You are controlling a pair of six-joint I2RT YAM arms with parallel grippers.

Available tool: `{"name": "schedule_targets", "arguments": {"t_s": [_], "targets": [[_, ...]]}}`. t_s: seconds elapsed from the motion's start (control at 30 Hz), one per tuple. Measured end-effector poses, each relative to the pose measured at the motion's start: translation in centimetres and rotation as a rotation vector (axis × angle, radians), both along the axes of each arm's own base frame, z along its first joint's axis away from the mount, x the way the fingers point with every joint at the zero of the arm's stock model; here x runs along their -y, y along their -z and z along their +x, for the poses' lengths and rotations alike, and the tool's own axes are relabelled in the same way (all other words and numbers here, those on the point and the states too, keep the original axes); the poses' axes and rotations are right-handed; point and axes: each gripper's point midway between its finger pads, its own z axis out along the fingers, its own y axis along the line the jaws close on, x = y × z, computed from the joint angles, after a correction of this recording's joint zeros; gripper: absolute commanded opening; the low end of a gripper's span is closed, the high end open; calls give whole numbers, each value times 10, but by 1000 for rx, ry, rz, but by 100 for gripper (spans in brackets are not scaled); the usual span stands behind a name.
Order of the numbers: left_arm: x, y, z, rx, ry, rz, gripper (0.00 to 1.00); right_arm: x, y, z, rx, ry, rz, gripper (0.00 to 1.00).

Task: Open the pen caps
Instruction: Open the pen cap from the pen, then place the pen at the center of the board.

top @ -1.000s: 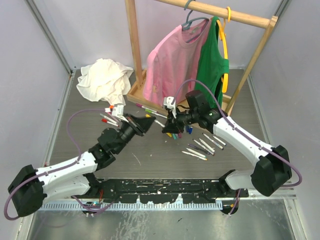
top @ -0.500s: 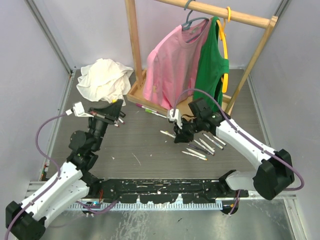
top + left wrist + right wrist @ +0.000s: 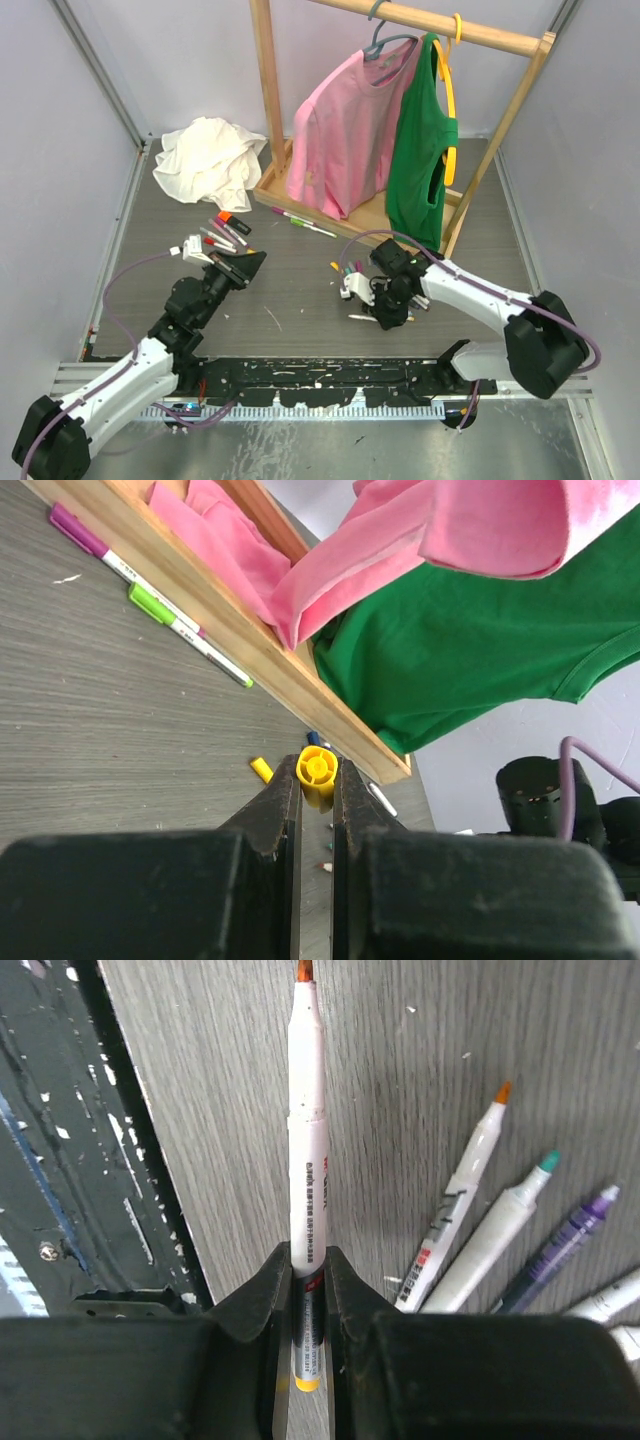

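Nothing printed here can be read in full. The white pen clamped between the right fingers has a line of small dark print running along its barrel, with a red mark where the barrel meets the fingers, but the characters are too small and blurred to make out. The orange-tipped pen lying just beside it on the tabletop bears similar dark and red print, equally illegible.
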Motion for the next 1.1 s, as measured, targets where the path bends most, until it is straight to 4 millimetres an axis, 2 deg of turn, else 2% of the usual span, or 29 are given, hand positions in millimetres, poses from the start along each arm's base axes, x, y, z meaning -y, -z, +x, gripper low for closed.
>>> {"name": "schedule_targets", "arguments": {"t_s": [0.13,0.23,0.4,0.57,0.77,0.93,1.1], "targets": [[3,10,1,-41,6,-2,0,3,22,2,-21,15,-99,9],[5,21,3,-83,7,4,0,6,30,2,-21,35,-139,11],[7,36,4,-127,13,17,0,7,31,8,8,82,-157,18],[8,41,5,-148,12,12,0,8,31,11,20,101,-167,28],[9,50,6,-175,12,24,0,9,31,11,20,107,-170,34],[11,60,6,-212,16,29,0,9,30,13,28,108,-174,32],[16,79,5,-271,28,49,0,10,31,17,48,118,-184,20]]}}
